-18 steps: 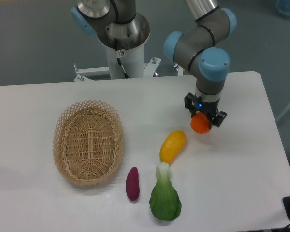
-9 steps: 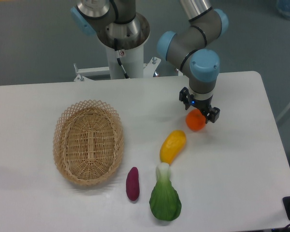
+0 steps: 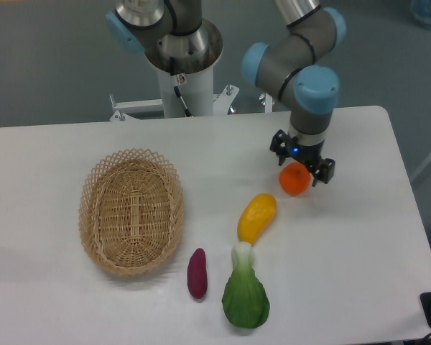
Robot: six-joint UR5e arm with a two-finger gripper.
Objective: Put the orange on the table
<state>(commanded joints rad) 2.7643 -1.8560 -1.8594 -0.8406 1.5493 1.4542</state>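
The orange (image 3: 294, 180) is a small round bright-orange fruit with a tiny dark dimple, at the right centre of the white table (image 3: 359, 237). My gripper (image 3: 302, 169) points straight down over it and is open, with a black finger on each side. The orange sits low, close to the tabletop, and I cannot tell whether it touches the surface. Only a little of it is hidden by the gripper.
A yellow-orange mango-like fruit (image 3: 257, 217) lies just down-left of the orange. A green leafy vegetable (image 3: 245, 296) and a purple vegetable (image 3: 197, 272) lie near the front edge. An oval wicker basket (image 3: 131, 210) stands at the left. The robot base (image 3: 179, 57) is at the back.
The gripper and the orange moved left and slightly back, then a little to the right again. Nothing else moved.
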